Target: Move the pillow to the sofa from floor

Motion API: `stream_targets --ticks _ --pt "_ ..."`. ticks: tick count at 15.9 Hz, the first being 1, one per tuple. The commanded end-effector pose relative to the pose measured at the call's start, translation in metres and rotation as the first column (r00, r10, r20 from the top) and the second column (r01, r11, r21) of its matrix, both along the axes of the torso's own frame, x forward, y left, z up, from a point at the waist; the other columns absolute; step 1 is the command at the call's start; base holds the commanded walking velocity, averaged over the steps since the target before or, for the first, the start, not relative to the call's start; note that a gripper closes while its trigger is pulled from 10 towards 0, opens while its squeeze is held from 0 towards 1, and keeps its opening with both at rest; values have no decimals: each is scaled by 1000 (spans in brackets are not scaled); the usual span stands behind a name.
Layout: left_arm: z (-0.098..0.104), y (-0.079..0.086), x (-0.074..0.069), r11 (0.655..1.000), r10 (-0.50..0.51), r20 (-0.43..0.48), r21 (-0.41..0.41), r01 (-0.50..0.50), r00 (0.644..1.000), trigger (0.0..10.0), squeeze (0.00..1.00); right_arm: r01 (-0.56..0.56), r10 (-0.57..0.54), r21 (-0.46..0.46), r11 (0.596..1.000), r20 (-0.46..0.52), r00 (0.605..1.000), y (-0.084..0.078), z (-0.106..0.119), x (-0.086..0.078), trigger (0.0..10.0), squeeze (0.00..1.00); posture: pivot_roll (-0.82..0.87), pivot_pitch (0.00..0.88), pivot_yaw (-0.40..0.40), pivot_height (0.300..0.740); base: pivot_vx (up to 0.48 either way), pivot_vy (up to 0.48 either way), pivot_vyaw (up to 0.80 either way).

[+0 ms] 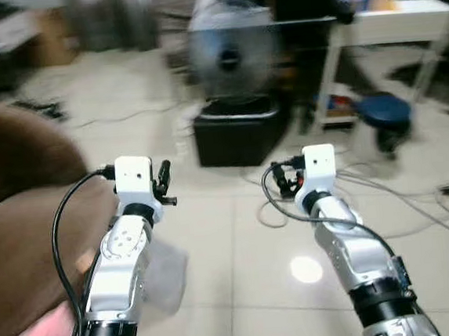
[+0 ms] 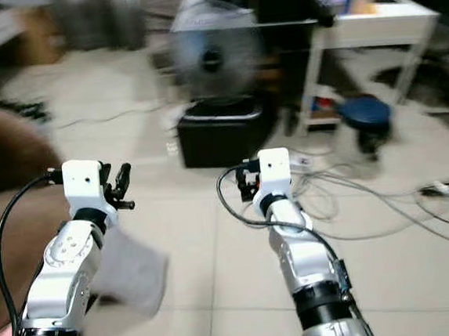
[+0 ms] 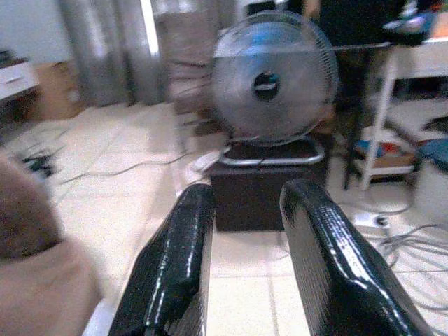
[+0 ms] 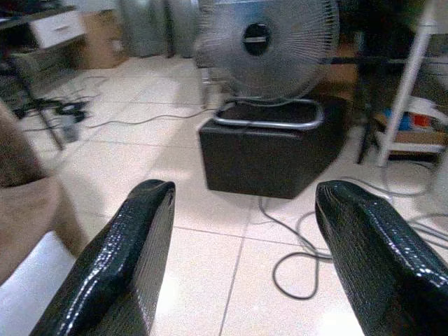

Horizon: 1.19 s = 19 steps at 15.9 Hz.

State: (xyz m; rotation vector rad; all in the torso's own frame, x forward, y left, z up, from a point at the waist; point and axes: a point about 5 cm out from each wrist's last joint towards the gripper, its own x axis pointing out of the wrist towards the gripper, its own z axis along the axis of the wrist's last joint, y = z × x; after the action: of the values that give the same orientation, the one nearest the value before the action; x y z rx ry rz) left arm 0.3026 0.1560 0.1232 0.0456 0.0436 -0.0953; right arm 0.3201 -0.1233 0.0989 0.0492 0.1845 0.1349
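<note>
While both arms hover, left end effector (image 3: pixel 241 262) parted; right end effector (image 4: pixel 241 259) wide — sofa (image 1: pixel 18 233) beside.

No readable text or labels.

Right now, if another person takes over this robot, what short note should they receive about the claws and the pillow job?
Left claw: open, holds nothing, raised beside the brown sofa.
Right claw: open, holds nothing, raised over the tile floor, pointing toward the fan on its black box.
Pillow: probably the pale grey soft thing on the floor against the sofa, under the left arm. The view is blurred, so confirm.
Done: nothing grasped yet.
Left: reach down, grasp it, lift it, set it on the sofa.
</note>
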Motion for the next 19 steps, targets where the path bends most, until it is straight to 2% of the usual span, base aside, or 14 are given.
stream_targets --ticks 1,4,10,13,14,17,19 --pt "1 -6 2 1000 -15 -1 -1 15 1000 10000 0 17 -17 -3 1000 1 1000 -7 2 1 10000 0 -2 0 48 740 0 -480 800" --pt "-2 -7 2 999 -15 -3 38 15 1000 10000 0 20 -20 -12 1000 6 1000 -9 4 3 10000 0 -5 0 45 740 0 -480 800" --pt "-1 -4 0 999 11 4 33 -11 1000 10000 0 6 -5 -22 1000 10 1000 -7 6 8 10000 0 3 0 31 740 0 -480 765" --pt "-1 -4 1 1000 13 6 26 -13 1000 10000 0 0 0 -25 1000 13 1000 -7 7 9 10000 0 3 0 31 740 0 -480 731" --pt "0 -4 1 1000 15 12 -16 -15 1000 10000 0 -1 1 -26 1000 12 1000 -7 6 8 10000 0 3 0 31 740 0 -356 800" --pt "1 -4 3 1000 10 4 12 -11 1000 10000 0 3 -3 -3 1000 9 1000 -7 6 9 10000 0 -4 0 35 740 0 442 267" --pt "1 -2 2 1000 27 9 14 -27 1000 10000 0 11 -11 0 1000 7 1000 -8 6 9 10000 0 -4 0 35 740 0 0 0"
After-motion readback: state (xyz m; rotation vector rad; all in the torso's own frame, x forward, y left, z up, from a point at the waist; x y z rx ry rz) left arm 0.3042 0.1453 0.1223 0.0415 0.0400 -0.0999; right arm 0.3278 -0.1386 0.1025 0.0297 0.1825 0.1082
